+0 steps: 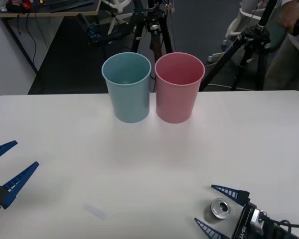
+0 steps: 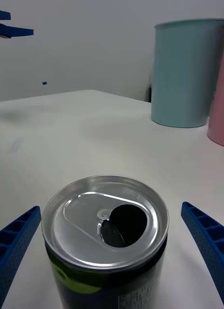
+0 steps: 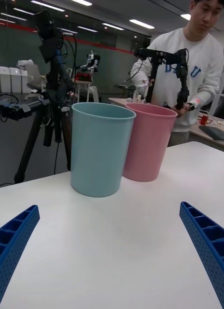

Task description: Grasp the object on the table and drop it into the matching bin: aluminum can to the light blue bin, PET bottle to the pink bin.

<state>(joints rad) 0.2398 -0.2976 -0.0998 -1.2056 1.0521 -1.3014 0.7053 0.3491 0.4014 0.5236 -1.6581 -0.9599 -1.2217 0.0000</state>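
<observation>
Small silvery-grey aluminium drink can (image 1: 220,208), opened, upright between spread blue fingers of right claw (image 1: 217,205), unclamped.
Judged light, thin-walled, slippery: take mid-body, gently. Left claw (image 1: 4,167) apart, idle. Pale-blue plastic bin (image 1: 127,87) far across white surface (image 1: 139,164).

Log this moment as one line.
right gripper: open around can | left gripper: open, idle | bins: upright

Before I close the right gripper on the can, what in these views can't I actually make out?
- Aluminum can: its base is cut off by the right wrist view's edge, and hidden under its own top in the front view.
- Right gripper: open, fingers either side; finger-to-can contact hidden.
- Light blue bin and pink bin: floors hidden by walls.
</observation>
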